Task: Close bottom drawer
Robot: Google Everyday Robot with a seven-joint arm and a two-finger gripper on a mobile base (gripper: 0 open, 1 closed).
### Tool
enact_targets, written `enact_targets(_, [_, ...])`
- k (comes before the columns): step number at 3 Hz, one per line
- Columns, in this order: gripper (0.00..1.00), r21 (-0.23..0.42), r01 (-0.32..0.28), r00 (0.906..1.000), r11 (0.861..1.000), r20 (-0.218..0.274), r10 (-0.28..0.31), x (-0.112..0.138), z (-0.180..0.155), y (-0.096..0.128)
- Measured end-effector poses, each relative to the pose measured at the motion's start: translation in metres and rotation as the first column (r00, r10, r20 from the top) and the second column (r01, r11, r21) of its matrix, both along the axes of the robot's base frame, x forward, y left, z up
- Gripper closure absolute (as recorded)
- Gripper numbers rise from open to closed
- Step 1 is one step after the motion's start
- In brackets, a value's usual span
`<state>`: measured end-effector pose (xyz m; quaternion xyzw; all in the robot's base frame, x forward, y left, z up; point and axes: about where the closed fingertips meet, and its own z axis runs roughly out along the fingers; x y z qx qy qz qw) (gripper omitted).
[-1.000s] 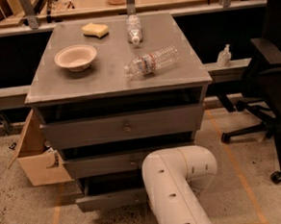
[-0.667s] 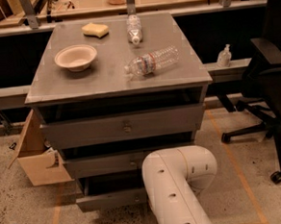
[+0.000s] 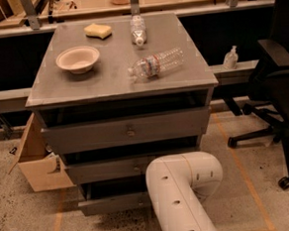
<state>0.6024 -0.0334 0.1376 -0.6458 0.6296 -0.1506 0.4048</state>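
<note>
The grey three-drawer cabinet (image 3: 117, 84) stands in the middle of the camera view. Its bottom drawer (image 3: 113, 203) is the lowest, narrowest one and is pulled out a little, with a dark gap above its thin front panel. Its knob shows just left of my white arm (image 3: 182, 194), which rises from the bottom edge and covers the drawer's right part. My gripper is hidden behind the arm's elbow, somewhere in front of the lower drawers. The top drawer (image 3: 128, 130) and middle drawer (image 3: 108, 168) also stand slightly out.
On the cabinet top lie a paper bowl (image 3: 77, 59), a yellow sponge (image 3: 98, 30) and two plastic bottles (image 3: 157, 63). A cardboard box (image 3: 36, 160) stands at the left, a black office chair (image 3: 276, 88) at the right, a workbench (image 3: 126, 2) behind.
</note>
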Motion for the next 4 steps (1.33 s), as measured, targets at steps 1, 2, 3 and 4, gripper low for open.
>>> enact_targets(1, [1.0,-0.006,-0.006,0.9996,1.0,0.027,0.006,0.0099,0.001,-0.0018])
enact_targets(2, [1.0,-0.006,-0.006,0.9996,1.0,0.027,0.006,0.0095,0.001,-0.0018])
enact_targets(3, [1.0,-0.012,-0.011,0.9988,1.0,0.047,0.011,0.0184,0.0019,-0.0037])
enact_targets(4, [1.0,-0.012,-0.011,0.9988,1.0,0.047,0.011,0.0184,0.0019,-0.0037])
